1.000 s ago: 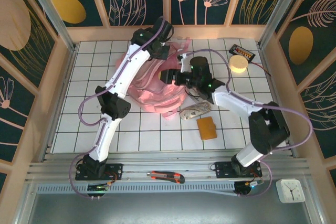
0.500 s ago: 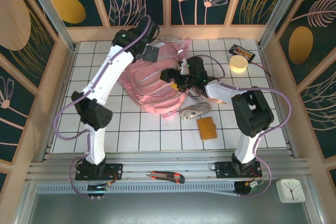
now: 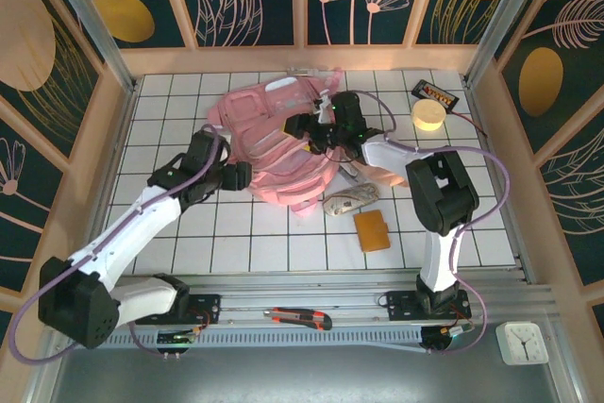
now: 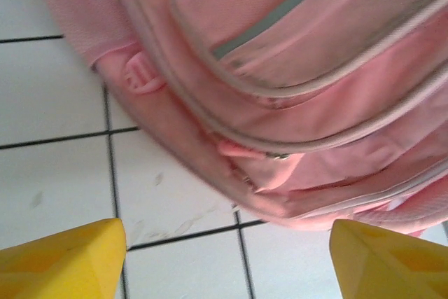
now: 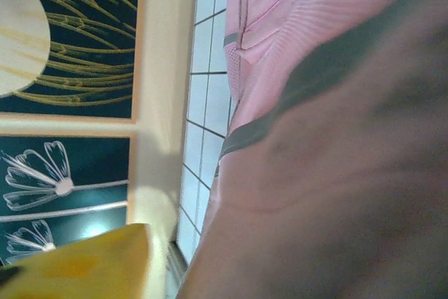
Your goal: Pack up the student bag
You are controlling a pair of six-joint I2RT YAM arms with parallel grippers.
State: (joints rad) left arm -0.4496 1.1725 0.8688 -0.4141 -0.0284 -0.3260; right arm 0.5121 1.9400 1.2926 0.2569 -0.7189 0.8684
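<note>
The student bag (image 3: 269, 134) lies flat on the tiled counter (image 3: 170, 110), back-centre, front pockets up. My read is soft, floppy fabric, probably light and mostly empty. It will sag and fold wherever I lift it, with no stiff edge to trust. The best holds look like the piped pocket seam (image 4: 280, 92) or the buckle loop (image 4: 143, 78); flat panel cloth would likely slip out of a pinch.

Left hand (image 3: 243, 176): my arm is stretched low across the counter, wrist angled down, aimed at the bag's near-left edge. Fingers (image 4: 63, 257) are spread wide with nothing between them — released, just short of the fabric.

Right hand (image 3: 300, 126): it reaches in from the right, over the bag's upper part. The wrist view has pink cloth right against the lens and one yellow finger (image 5: 84, 264) at the edge — I can't tell if it's clamped on fabric or only pressed against it.
</note>
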